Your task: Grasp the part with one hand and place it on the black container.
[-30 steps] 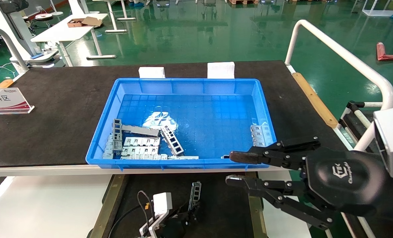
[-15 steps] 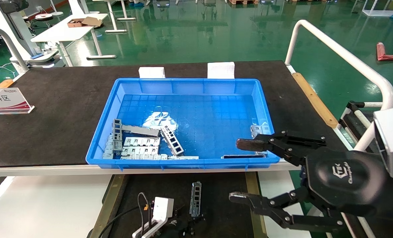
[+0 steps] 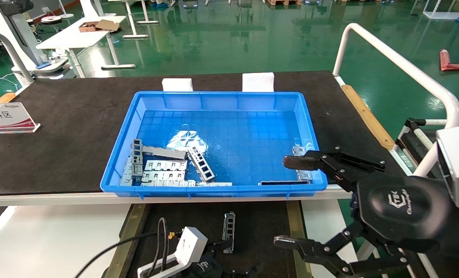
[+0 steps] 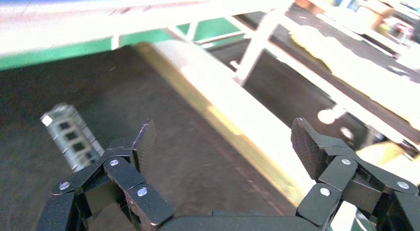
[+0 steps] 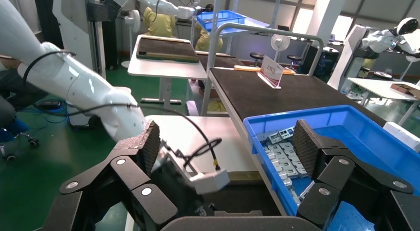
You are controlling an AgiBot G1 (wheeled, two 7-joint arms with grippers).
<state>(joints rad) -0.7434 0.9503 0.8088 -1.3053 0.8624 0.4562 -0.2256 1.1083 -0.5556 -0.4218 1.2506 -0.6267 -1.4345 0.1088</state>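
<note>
L black claw (image 4: 223, 142) low at near edge of the setup, fingers spread, holding nothing. Just beyond it the narrow silver-grey stamped metal channel w/ rectangular cutouts (image 3: 228, 227) lies flat on the matte black felt tray w/ brass rails (image 3: 260, 227), apart from the fingers. R black claw (image 3: 291, 202) near desk's near-right corner, fingers wide apart, empty, one finger over the blue plastic grid-bottomed bin (image 3: 214, 100) w/ other silver pieces.
</note>
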